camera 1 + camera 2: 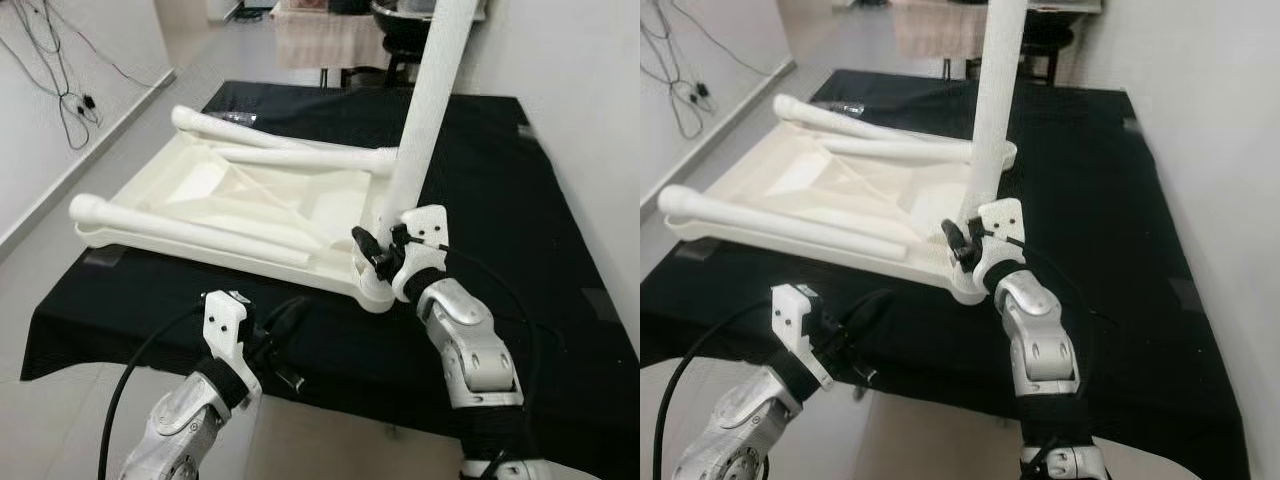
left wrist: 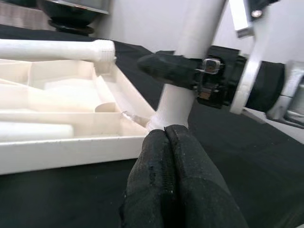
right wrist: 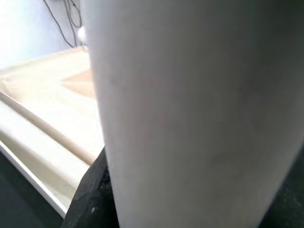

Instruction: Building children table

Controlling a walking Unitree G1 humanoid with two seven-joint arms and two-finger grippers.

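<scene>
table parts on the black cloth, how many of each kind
white plastic tabletop, lying upside down: 1
white tube legs lying loose on the tabletop: 3
white tube leg standing upright in the corner, held by the right gripper: 1
total: 5

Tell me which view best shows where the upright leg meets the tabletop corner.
Left wrist view: the upright leg enters the tabletop corner socket, right tool clamped just above. Both eye views show the joint partly hidden by that tool. Right wrist view shows the leg's blurred shaft.

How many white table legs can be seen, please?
4: one upright leg at the tabletop's near right corner, held by the right gripper; three lying across the upside-down tabletop, two far legs and one near leg.
</scene>
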